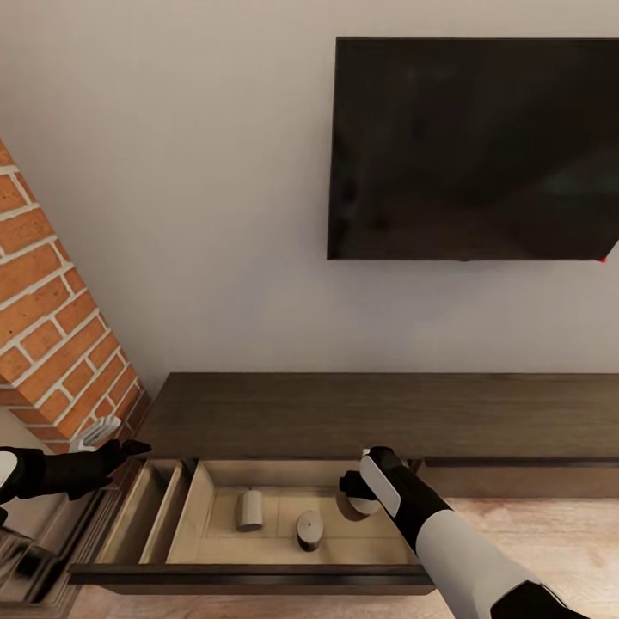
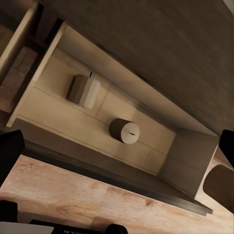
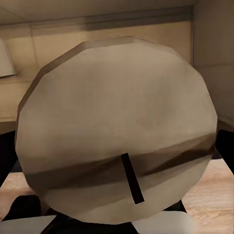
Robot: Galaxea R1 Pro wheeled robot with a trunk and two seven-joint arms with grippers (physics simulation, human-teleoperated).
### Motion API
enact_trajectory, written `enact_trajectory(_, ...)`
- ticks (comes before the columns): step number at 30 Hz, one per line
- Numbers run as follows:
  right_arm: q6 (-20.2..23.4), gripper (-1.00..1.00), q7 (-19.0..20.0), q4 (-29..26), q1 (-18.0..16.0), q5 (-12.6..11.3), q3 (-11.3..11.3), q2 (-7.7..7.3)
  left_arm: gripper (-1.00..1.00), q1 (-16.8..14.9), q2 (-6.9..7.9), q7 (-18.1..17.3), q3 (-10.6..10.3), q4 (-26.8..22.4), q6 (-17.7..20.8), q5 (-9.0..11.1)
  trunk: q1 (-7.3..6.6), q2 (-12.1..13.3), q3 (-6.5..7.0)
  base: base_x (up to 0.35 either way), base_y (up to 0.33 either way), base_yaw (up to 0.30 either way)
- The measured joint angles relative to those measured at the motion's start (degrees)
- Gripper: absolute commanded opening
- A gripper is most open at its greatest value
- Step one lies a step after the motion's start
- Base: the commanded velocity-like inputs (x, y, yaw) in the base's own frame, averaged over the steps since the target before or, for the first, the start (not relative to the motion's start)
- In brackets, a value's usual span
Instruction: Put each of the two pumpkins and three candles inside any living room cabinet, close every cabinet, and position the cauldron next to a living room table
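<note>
The right tool pinches a third candle by its round sides, hanging over the right end of the cabinet's open drawer; the wrist view looks onto the candle's flat top and short dark wick. I judge it a stiff, light, smooth cylinder that could slip or roll, so a grip across the curved wall near mid-height suits it, and it should be set down flat on its base. Two more candles rest on the drawer floor: one lying on its side left of centre, one at the centre, apart from each other. The left tool hovers beyond the drawer's left end; whether its fingers are spread I cannot tell.
</note>
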Motion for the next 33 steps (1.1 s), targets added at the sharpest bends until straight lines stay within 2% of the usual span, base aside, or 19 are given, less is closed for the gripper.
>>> enact_trajectory(33, -0.34, -1.0, -0.22, 0.35, 0.36, 0.16, 0.88, 0.02, 1.0, 0.0, 0.08, 0.01, 0.11, 0.0, 0.01, 0.01, 7.25, -13.24, -5.93, 0.0, 0.0, 0.0)
